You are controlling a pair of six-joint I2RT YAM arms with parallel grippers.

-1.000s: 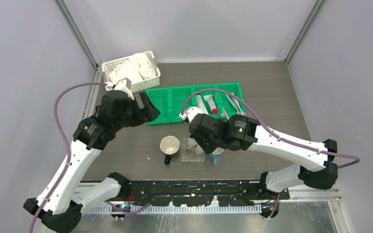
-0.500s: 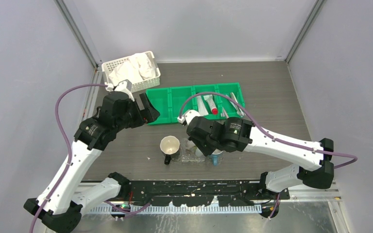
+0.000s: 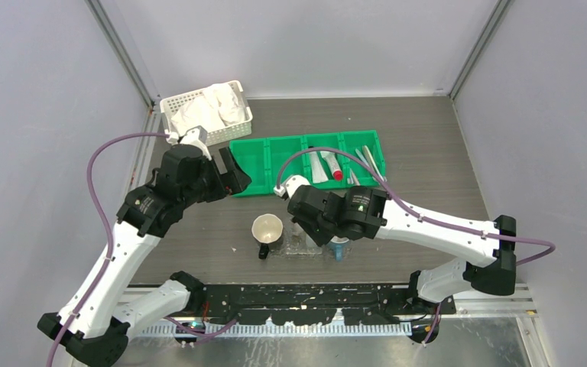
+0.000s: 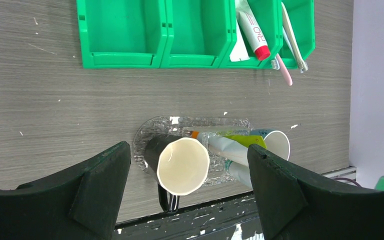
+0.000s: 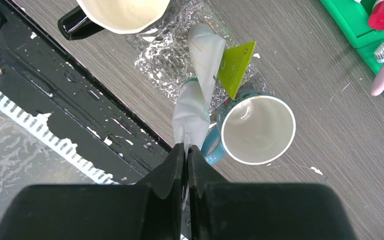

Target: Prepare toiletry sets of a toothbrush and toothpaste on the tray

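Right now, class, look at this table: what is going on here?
The right gripper is shut on a white toothpaste tube, holding it over the small clear plastic tray between a black mug and a blue mug. A yellow-green toothpaste tube sits beside it. The left gripper hangs open and empty near the green four-compartment bin, where a pink toothbrush sticks out.

green bin (image 3: 284, 159): mid-table | white basket (image 3: 174, 102): far left | cream mug (image 3: 267, 228) left of teal mug (image 5: 257, 131)
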